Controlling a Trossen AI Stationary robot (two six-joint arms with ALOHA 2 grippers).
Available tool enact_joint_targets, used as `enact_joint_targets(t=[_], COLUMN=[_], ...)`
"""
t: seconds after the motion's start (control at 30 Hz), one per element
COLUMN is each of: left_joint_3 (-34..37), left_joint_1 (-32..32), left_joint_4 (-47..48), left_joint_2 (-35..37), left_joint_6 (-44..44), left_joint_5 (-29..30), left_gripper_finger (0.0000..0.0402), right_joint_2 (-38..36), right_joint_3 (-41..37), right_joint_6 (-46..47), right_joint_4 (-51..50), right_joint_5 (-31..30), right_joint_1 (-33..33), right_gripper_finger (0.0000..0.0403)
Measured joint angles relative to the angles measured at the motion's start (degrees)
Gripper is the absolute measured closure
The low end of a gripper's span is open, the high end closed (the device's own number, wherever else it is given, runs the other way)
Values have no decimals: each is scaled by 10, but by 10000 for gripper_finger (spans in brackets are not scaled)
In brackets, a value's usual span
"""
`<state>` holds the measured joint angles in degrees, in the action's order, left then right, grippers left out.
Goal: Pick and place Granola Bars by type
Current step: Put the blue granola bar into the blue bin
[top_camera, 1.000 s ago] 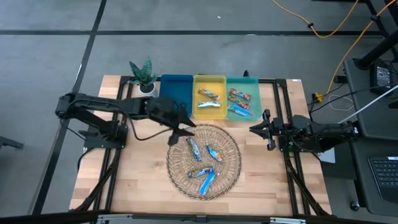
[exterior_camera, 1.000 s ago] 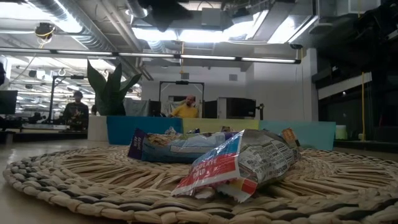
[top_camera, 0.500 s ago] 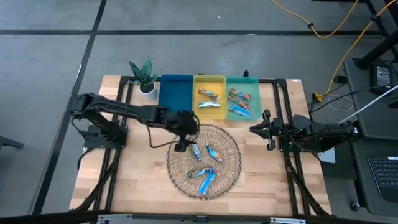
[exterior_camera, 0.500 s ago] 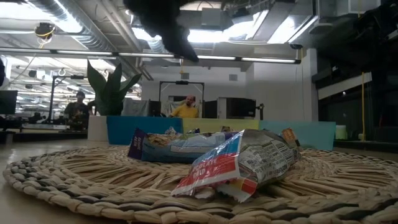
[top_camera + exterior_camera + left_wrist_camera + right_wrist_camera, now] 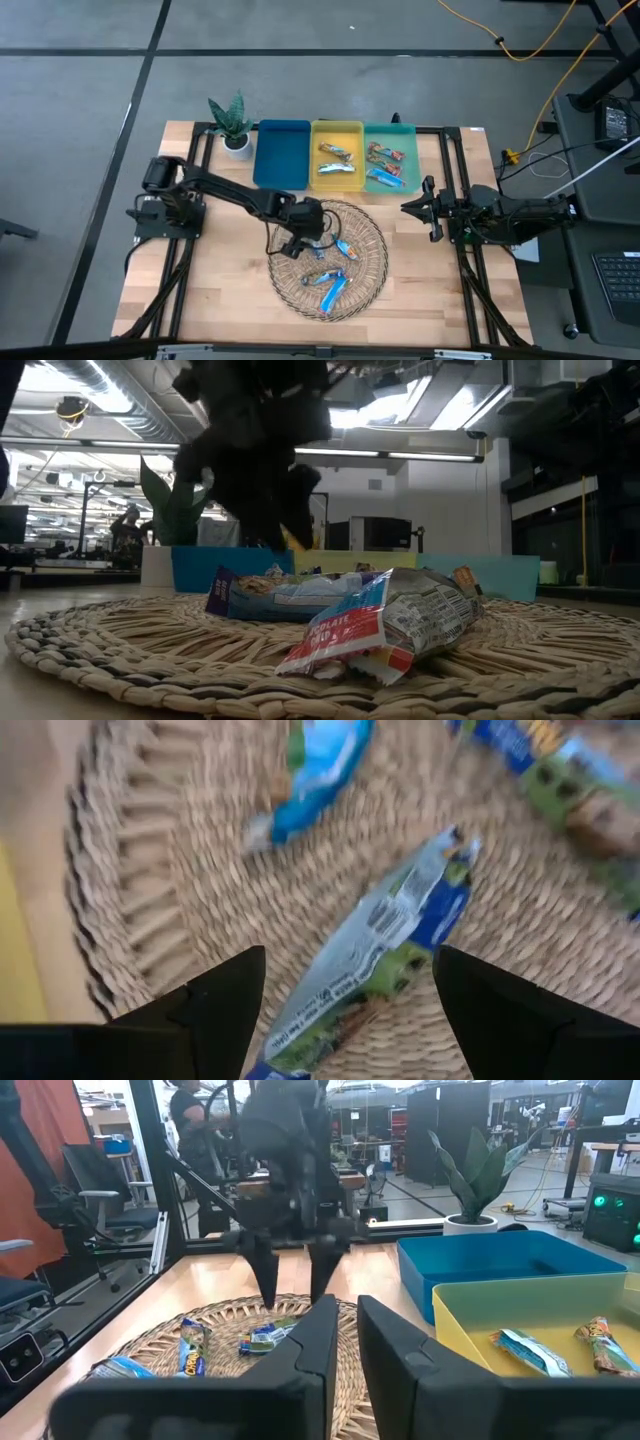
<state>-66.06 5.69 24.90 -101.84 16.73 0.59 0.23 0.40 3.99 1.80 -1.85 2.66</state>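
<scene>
Left claw (image 5: 303, 237) spread wide, poised over a silvery-blue bar (image 5: 385, 942) on the woven mat (image 5: 372, 280). Right claw (image 5: 413, 207) pinched together, beside the mat's edge. Risk: skewed approach, clipping the neighbouring bar (image 5: 315, 770).

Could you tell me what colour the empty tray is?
Blue tray, clearest in the high view.

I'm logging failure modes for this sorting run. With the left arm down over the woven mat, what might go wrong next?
The left gripper is open above a bar with a blue and green wrapper that lies slantwise to the fingers; closing might pinch one end, so it slips. Other bars lie close by on the woven mat and might get nudged. The blue tray looks empty, while the yellow tray and green tray hold bars, so a wrong drop is possible.
</scene>
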Motion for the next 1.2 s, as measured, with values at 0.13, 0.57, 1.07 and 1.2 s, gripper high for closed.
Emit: enact_joint_targets(t=[0.13,0.57,1.07,1.2], left_joint_3=[0,1,1,1], left_joint_1=[-1,3,3,2], left_joint_4=[10,19,20,20], left_joint_2=[-18,-50,-50,-50], left_joint_6=[5,2,-29,-52], left_joint_5=[5,10,12,13], left_gripper_finger=[119,119,248,295], right_joint_2=[0,0,0,0], right_joint_3=[0,0,0,0], right_joint_6=[0,0,0,0], right_joint_4=[0,0,0,0], right_joint_5=[0,0,0,0], right_joint_1=[0,0,0,0], right_gripper_finger=[354,354,354,354])
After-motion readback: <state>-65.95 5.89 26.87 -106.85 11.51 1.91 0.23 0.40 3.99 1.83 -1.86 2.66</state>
